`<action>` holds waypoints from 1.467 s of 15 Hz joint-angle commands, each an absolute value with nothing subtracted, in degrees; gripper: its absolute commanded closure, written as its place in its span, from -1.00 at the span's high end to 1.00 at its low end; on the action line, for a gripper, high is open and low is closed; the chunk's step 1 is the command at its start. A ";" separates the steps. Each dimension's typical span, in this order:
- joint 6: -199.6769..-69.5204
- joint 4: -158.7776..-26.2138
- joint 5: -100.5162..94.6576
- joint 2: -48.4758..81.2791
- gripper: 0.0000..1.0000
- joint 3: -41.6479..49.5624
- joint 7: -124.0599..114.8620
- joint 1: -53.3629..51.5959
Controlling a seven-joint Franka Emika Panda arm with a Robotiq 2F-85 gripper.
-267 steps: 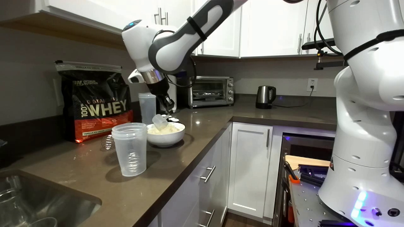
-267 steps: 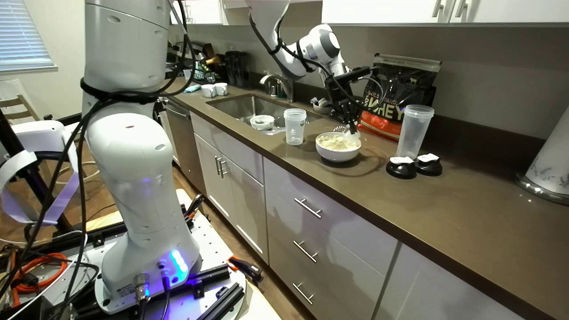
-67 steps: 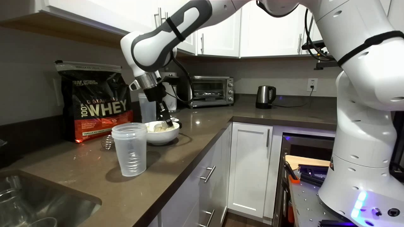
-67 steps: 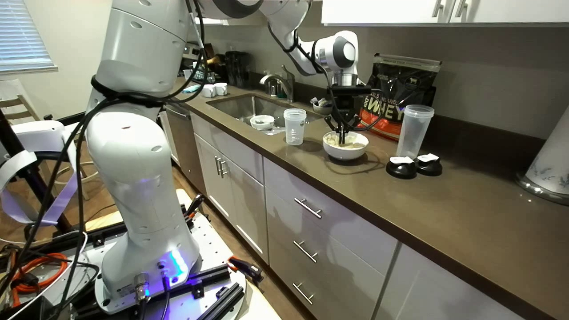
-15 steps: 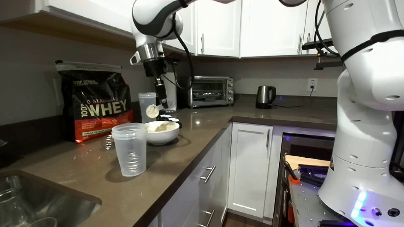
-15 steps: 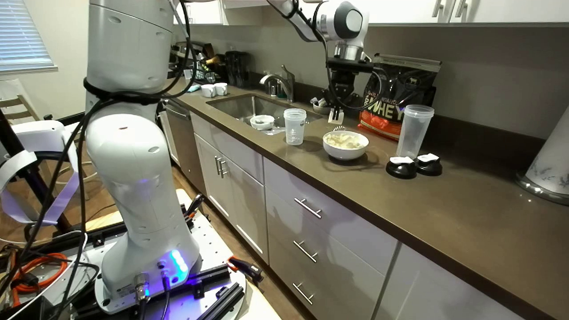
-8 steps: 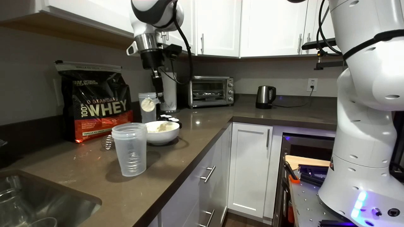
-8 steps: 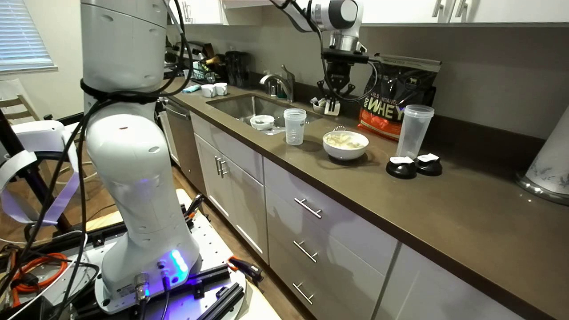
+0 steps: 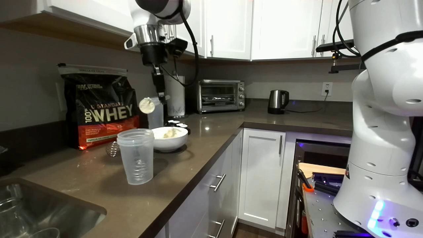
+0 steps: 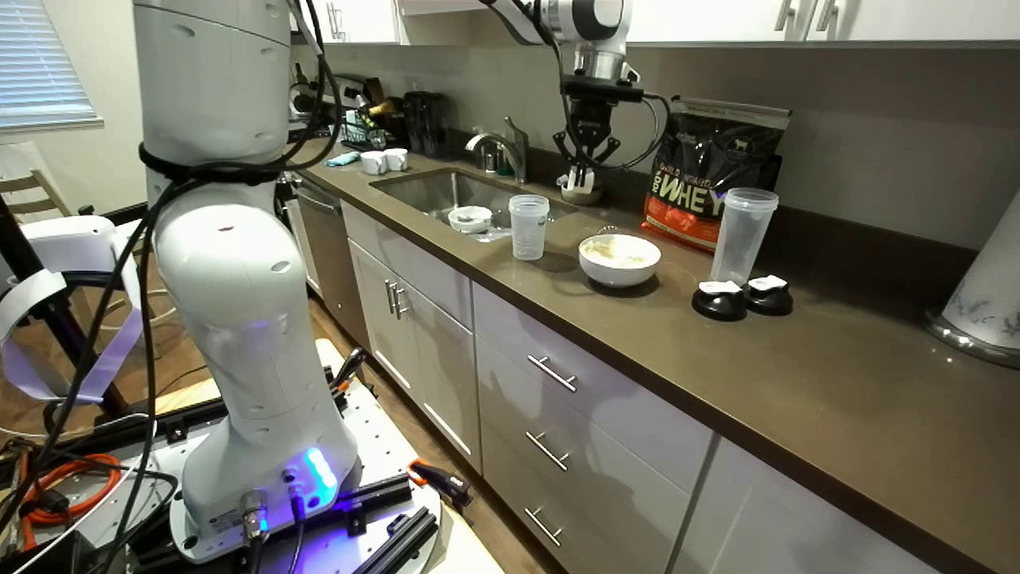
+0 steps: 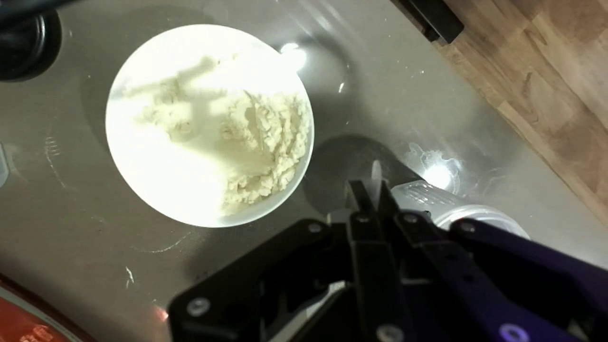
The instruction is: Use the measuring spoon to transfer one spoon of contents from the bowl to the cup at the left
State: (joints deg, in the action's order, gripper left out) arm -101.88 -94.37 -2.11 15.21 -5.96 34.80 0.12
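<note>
Two fingers (image 9: 160, 90) pinching one loaded measuring spoon (image 9: 147, 105), one powder bowl (image 9: 170, 144), two plastic tumblers (image 9: 136, 157) (image 9: 156, 119)

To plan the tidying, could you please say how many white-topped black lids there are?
2: in an exterior view, by the right tumbler, the left lid and the right lid; others may be hidden.

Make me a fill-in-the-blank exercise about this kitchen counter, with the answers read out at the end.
The robot's black fingers hold the small, pale plastic measuring spoon by its ____.
The spoon is full of off-white ____.
The tall, clear, tapered plastic cup stands between the wide, round white bowl and the steel ____.
The big black-and-red bag bears the large word ____.

Missing words: handle, powder, sink, WHEY.
</note>
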 commanded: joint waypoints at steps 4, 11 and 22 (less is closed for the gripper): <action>-102.63 -96.95 -1.11 12.66 -0.98 -6.80 35.07 -1.35; -103.42 -96.95 -1.94 12.87 -0.98 -7.32 34.63 -2.98; -108.07 -100.34 -4.29 12.34 -0.98 -8.11 33.80 -5.22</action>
